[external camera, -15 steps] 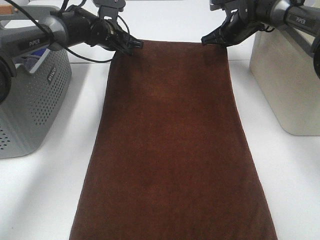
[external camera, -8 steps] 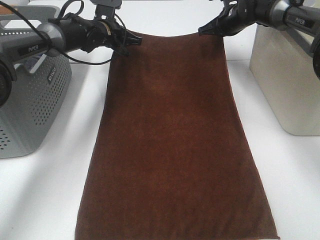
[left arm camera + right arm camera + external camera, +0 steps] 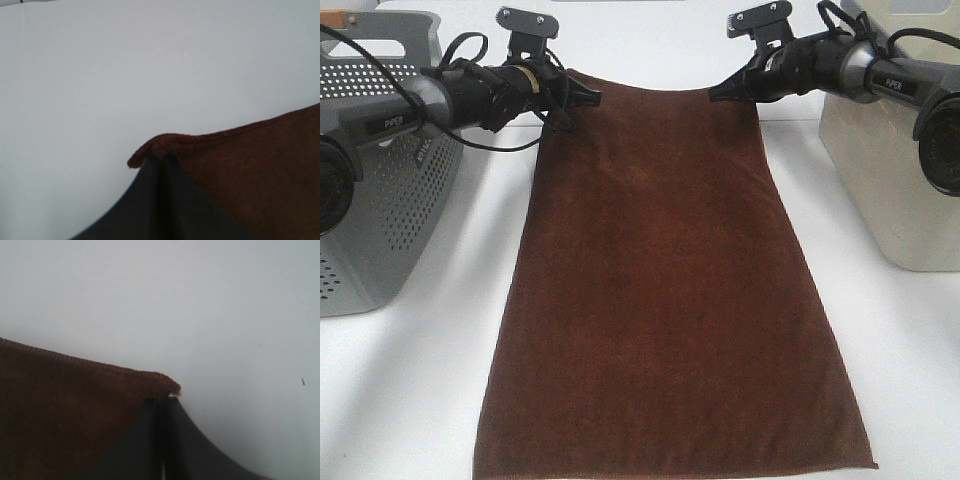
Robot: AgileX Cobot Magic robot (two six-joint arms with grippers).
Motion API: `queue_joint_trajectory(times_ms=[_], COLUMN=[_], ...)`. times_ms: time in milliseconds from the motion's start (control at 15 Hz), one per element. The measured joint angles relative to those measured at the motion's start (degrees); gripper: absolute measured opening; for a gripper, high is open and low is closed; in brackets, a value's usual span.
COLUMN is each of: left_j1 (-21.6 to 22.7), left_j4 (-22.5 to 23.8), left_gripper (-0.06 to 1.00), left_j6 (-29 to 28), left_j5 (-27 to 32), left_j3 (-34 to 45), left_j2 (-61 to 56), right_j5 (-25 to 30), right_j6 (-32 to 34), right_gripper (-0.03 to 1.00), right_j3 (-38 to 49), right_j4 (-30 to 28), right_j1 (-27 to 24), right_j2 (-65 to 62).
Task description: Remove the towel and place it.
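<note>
Towel (image 3: 665, 280): spread lengthwise down the desk's (image 3: 420, 400) middle, far corners lifted.
Left gripper (image 3: 588, 97): jaws pinched on far-left corner, to keep the hem taut.
Right gripper (image 3: 717, 95): jaws clamping far-right corner likewise.

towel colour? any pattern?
Plain dark brown towel, no pattern; stitched hem. Shows best in the exterior high view.
</note>
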Motion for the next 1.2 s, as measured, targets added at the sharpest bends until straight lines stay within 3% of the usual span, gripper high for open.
queue_joint_trajectory(times_ms=[133, 200, 400, 467, 600, 1200], left_j1=[0.00, 0.00, 0.00, 0.00, -0.06, -1.83], left_j4=[0.00, 0.00, 0.00, 0.00, 0.00, -0.40], left_gripper=[0.07, 0.15, 0.58, 0.65, 0.70, 0.70], left_j6=[-0.06, -0.06, -0.06, -0.06, -0.06, -1.55], left_j5=[0.06, 0.00, 0.00, 0.00, 0.00, 0.57], left_j3=[0.00, 0.00, 0.00, 0.00, 0.00, 0.00], left_j2=[0.23, 0.17, 0.17, 0.11, -0.34, -9.28], right_j5=[-0.92, -0.97, -0.97, -0.97, -0.46, 9.97], right_j6=[0.00, 0.00, 0.00, 0.00, 0.00, 0.00], right_gripper=[0.22, 0.30, 0.56, 0.61, 0.64, 0.65], right_j3=[0.00, 0.00, 0.00, 0.00, 0.00, 0.00], right_j4=[-0.06, -0.06, -0.06, -0.06, 0.00, 5.50], right_j1=[0.00, 0.00, 0.00, 0.00, 0.00, 0.00], right_j2=[0.11, 0.11, 0.11, 0.11, 0.11, -10.89])
